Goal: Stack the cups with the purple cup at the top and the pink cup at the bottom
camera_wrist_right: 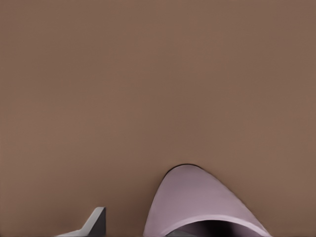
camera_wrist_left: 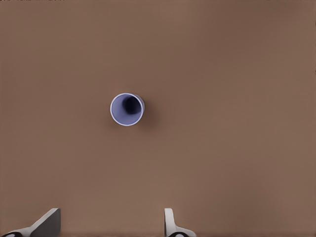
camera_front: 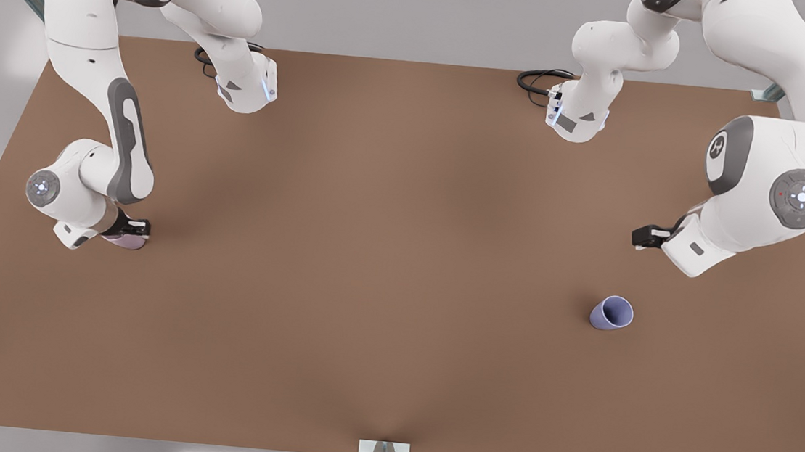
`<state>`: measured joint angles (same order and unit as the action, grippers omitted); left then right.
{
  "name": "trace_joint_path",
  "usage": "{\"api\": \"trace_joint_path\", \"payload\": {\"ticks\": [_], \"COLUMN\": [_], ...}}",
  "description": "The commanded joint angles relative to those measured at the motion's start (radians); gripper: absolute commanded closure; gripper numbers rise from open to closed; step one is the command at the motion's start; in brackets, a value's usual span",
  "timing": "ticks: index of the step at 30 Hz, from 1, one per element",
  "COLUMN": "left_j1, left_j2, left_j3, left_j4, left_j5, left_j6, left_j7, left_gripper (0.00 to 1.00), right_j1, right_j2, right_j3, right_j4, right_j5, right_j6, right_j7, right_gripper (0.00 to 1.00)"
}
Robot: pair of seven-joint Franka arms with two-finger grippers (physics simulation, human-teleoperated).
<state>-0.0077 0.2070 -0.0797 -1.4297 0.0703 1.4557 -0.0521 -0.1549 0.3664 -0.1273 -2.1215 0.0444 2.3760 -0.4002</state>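
2 cups sit on the brown table (camera_front: 385, 254): the purple cup (camera_front: 612, 313) stands free toward the front view's right, and the pink cup (camera_front: 126, 238) is far off at the table's opposite side. The right gripper (camera_front: 131, 230) is at that pink cup. The left gripper (camera_front: 646, 236), fingers (camera_wrist_left: 170, 222) spread apart, hangs above the table near the purple cup.

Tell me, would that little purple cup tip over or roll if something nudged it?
Probably it tips easily: the purple cup stands alone on the table, small and tapered, wider at its open mouth. Once on its side it would likely roll in a curve because of that taper. It looks smooth, so it may slip. The left end effector hovers open beside it.
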Motion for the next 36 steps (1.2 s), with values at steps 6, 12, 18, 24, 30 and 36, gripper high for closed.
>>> {"api": "trace_joint_path", "payload": {"ticks": [6,12,18,24,30,36], "left_j1": [0.000,0.000,0.000,0.006,0.012,0.014], "left_j2": [0.002,0.002,0.000,0.022,0.135,0.209], "left_j3": [0.000,0.000,0.008,0.009,0.057,0.097], "left_j4": [-0.002,0.000,0.000,-0.075,-0.077,-0.149], "left_j5": [-0.006,-0.006,-0.007,-0.009,-0.014,-0.038], "left_j6": [0.000,-0.002,0.008,0.155,0.310,0.449], "left_j7": [0.002,0.002,0.002,0.002,0.006,0.017], "left_gripper": [0.00,0.00,0.00,0.00,0.00,0.00], "right_j1": [0.000,0.000,0.041,0.310,0.755,0.873], "right_j2": [0.000,-0.006,-0.112,-0.133,0.233,0.466], "right_j3": [-0.011,-0.018,0.078,0.330,0.328,0.288], "right_j4": [0.002,-0.020,0.000,0.153,0.687,0.927], "right_j5": [-0.001,-0.001,-0.001,0.000,0.060,0.031], "right_j6": [0.008,0.025,-0.100,-0.233,-0.288,-0.274], "right_j7": [-0.017,-0.032,0.106,0.891,1.397,1.561], "right_gripper": [0.79,0.79,0.79,0.79,0.79,0.74]}}
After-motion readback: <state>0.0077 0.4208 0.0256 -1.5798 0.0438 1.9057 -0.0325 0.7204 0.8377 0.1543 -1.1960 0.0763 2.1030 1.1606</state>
